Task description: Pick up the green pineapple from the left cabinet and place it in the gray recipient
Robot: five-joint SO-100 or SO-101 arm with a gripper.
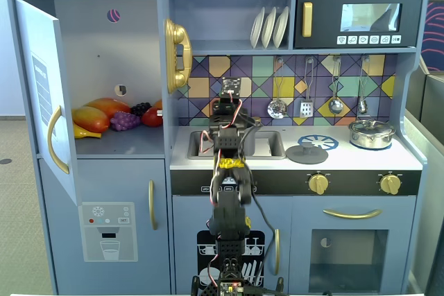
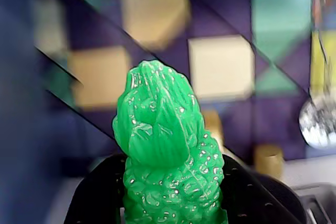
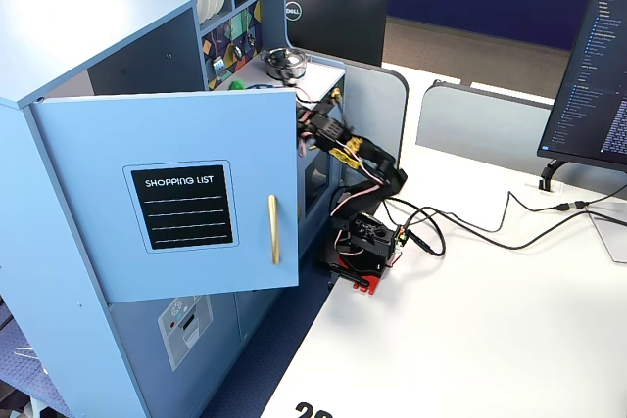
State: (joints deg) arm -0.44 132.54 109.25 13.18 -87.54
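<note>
One left cabinet (image 1: 104, 67), door (image 1: 43, 95) swung open toward the left in a fixed view, gold handle on its edge; shelf holds orange-yellow fruit (image 1: 97, 114), a purple grape bunch (image 1: 125, 121) and a red fruit (image 1: 152, 117). One black arm (image 1: 227, 192), rising centre-frame before the counter (image 1: 291, 161), its upper end over the sink (image 1: 267, 145). One green pineapple (image 2: 168, 156), out of the cabinet, upright and filling the wrist view, clamped low on its body between the black fingers (image 2: 97, 192) of the gripper (image 2: 170, 203), tiled backsplash behind. One flat gray lid (image 1: 306, 153), right of the sink. One shiny silver pot (image 1: 371, 133), far right on the counter.
</note>
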